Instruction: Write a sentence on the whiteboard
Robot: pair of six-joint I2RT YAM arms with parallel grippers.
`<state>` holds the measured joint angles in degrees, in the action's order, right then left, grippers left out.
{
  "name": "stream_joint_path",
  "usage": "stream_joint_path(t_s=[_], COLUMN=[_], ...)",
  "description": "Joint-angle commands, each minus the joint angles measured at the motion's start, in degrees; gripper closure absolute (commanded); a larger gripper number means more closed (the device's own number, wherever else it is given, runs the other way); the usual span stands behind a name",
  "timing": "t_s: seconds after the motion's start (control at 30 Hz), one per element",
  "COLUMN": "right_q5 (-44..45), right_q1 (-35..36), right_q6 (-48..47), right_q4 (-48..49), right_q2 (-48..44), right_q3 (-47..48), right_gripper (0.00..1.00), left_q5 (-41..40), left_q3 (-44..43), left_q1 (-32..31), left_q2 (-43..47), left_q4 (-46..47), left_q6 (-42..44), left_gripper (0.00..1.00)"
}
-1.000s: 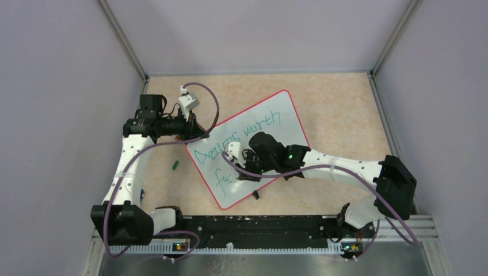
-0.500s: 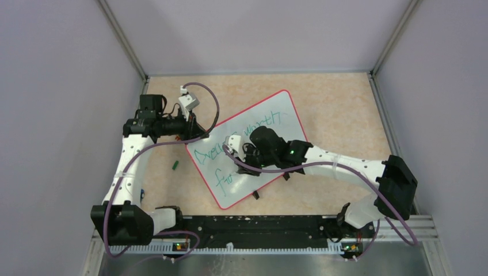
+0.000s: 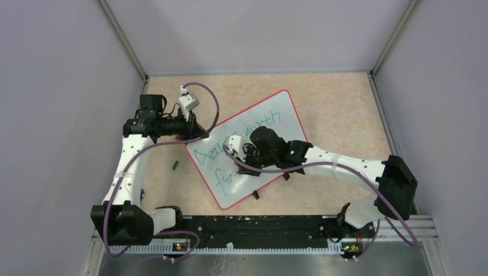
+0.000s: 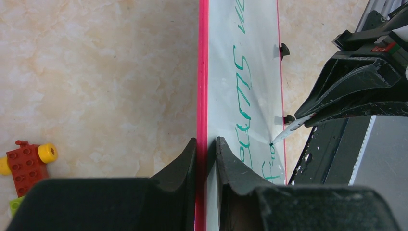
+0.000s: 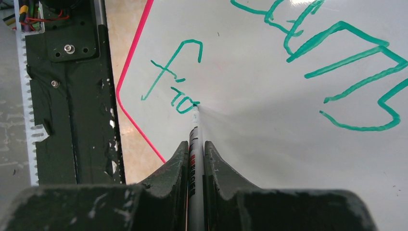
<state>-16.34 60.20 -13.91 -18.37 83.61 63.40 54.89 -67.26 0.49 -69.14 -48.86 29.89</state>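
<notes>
We find left gripper [image 4: 207, 144] jaws clamped on whiteboard [image 4: 262, 62] rim; right gripper [image 5: 196, 147] jaws grip marker [image 5: 195, 130], tip touching sentence [image 5: 165, 71].

Gloss on the board, matt nearly everywhere else

The whiteboard [image 5: 288, 144] shows a smooth, glossy white face inside a shiny red plastic rim [image 4: 203, 72], its green lettering [image 5: 346, 53] streaky ink. The table [image 4: 96, 72] is matt, mottled beige (stone-like, material unclear). The left gripper [image 4: 206, 144] and right gripper [image 5: 196, 144] have 2 matt black plastic fingers [image 4: 178, 166] each; the marker [image 5: 194, 129] barrel is smooth white plastic; the base rail [image 5: 72, 120] is chipped black-painted metal.
</notes>
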Motion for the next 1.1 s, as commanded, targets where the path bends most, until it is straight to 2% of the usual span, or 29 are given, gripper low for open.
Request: stream_joint_path(t_s=[0.0, 0.6, 1.07], right_q5=[2.02, 1.92, 0.19], right_q1=[-0.73, 2.59, 4.5], right_q6=[-1.27, -1.04, 0.0], right_q4=[2.18, 3.6, 4.24], right_q2=[-0.55, -0.43, 1.36], right_q3=[-1.61, -6.7, -2.11], right_gripper=[1.0, 1.0, 1.0], left_q5=[0.64, 0.62, 0.47], left_q3=[-0.48, -0.18, -0.2], left_q1=[-0.23, -0.23, -0.23], left_q2=[0.82, 0.97, 1.04], left_q4=[0.3, 0.33, 0.36], left_q6=[0.94, 0.97, 0.91], left_gripper=[1.0, 1.0, 1.0])
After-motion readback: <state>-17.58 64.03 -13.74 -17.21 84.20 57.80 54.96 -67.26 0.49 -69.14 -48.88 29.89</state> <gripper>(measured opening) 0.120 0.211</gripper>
